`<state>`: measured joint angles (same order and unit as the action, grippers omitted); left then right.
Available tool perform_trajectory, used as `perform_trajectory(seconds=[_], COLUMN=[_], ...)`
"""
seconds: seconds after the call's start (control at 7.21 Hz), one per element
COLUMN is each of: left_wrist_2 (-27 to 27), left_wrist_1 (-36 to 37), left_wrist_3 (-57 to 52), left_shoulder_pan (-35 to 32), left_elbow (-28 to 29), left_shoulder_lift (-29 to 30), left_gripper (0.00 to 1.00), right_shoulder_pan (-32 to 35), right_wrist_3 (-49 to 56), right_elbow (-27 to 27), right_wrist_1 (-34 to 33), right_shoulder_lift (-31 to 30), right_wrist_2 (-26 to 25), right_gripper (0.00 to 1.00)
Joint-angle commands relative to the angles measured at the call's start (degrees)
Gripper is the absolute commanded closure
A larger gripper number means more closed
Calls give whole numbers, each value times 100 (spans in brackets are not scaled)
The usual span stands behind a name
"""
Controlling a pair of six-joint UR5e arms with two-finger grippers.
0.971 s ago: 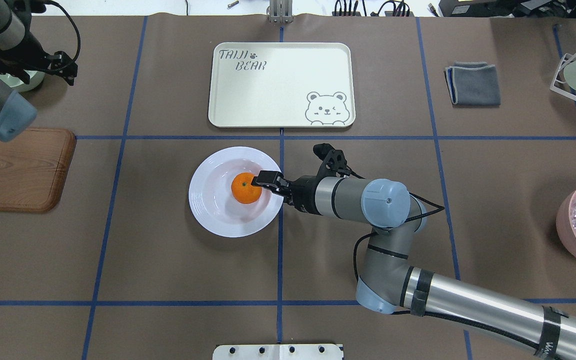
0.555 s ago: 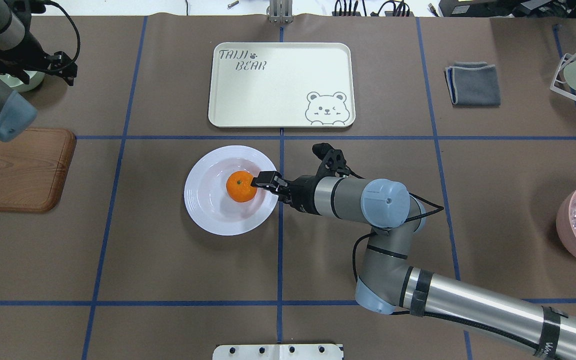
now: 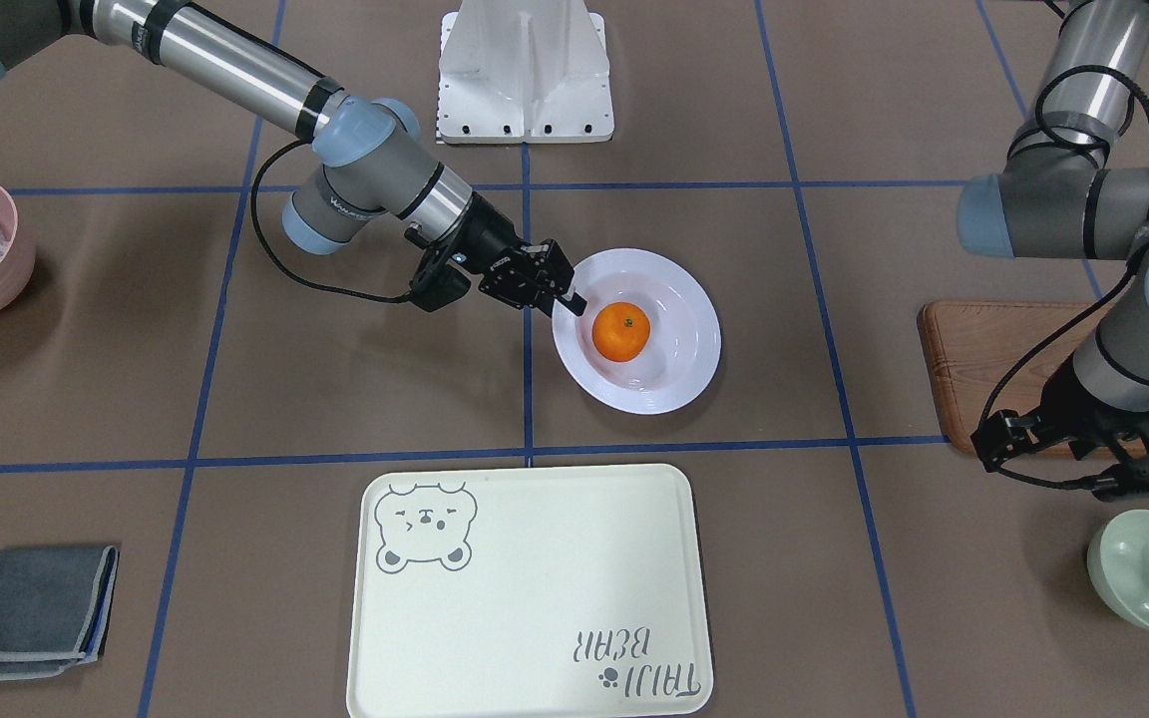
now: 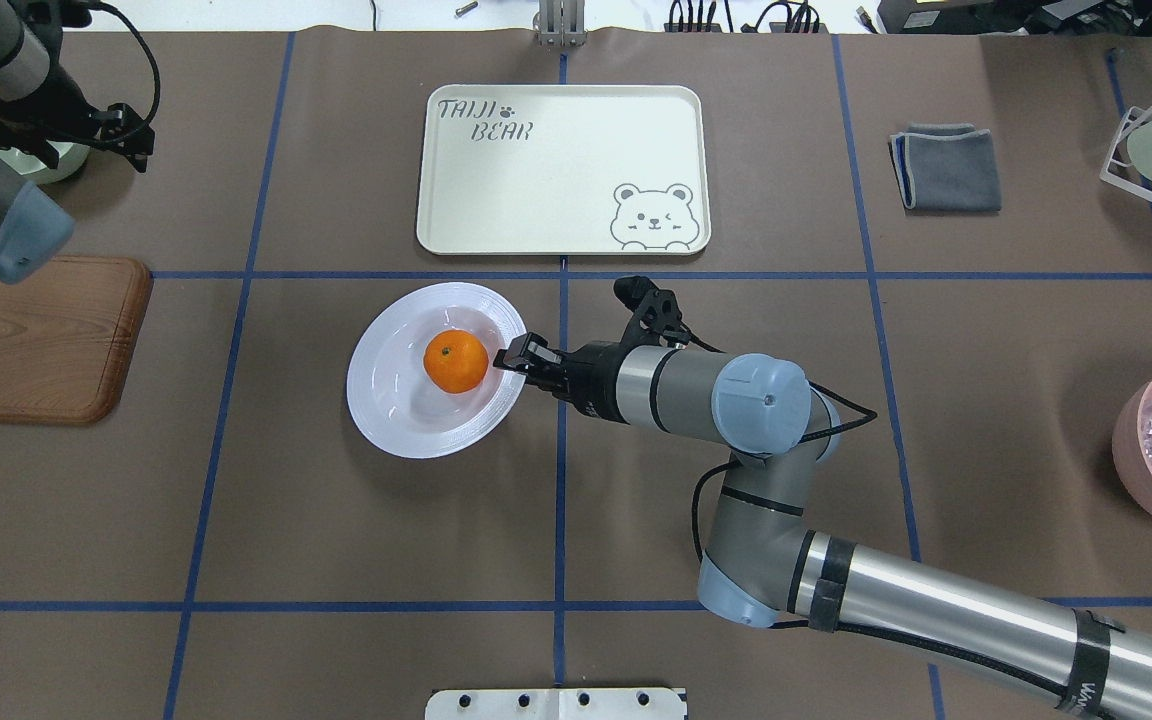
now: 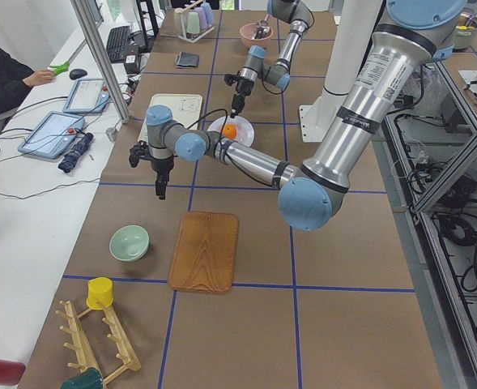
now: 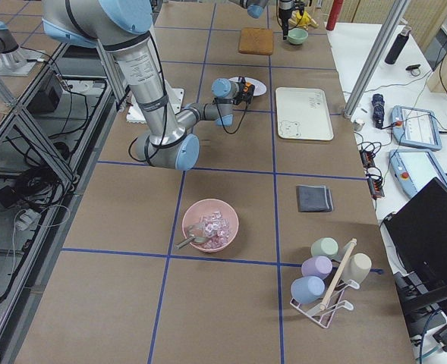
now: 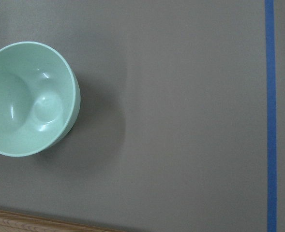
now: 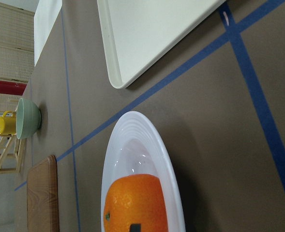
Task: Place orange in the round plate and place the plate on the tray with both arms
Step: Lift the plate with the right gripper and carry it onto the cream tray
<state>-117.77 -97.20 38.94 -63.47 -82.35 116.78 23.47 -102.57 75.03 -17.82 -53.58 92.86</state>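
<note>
Right gripper (image 4: 508,357) is closing on the ribbed rim of the glossy white round plate (image 4: 386,410), just off the tray (image 4: 556,150), that smooth cream rectangle with rounded corners. We see the dimpled orange (image 4: 455,361) in the plate's hollow. Left gripper (image 5: 159,188), well away from the tray: it's open and empty.

The round plate (image 8: 167,169) and orange (image 8: 132,200) run off the right wrist view's bottom edge (left claw (image 3: 1128,469) open).

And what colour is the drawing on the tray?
Grey bear face on the cream tray, clearest in the overhead view.
</note>
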Motion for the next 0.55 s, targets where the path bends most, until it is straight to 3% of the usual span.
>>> perform_trajectory(seconds=[0.0,0.42], left_wrist_2=[0,9], left_wrist_1=[-1,-10], left_wrist_3=[0,0], left_shoulder_pan=[-7,10], left_elbow=[0,-9], left_shoulder_lift=[-6,-68], left_gripper=[1,1], right_shoulder_pan=[0,0], right_wrist_3=[-9,-9], right_elbow=[11,81], right_wrist_1=[6,15], right_shoulder_lift=[15,41], right_wrist_2=[-13,-31], right_gripper=[98,100])
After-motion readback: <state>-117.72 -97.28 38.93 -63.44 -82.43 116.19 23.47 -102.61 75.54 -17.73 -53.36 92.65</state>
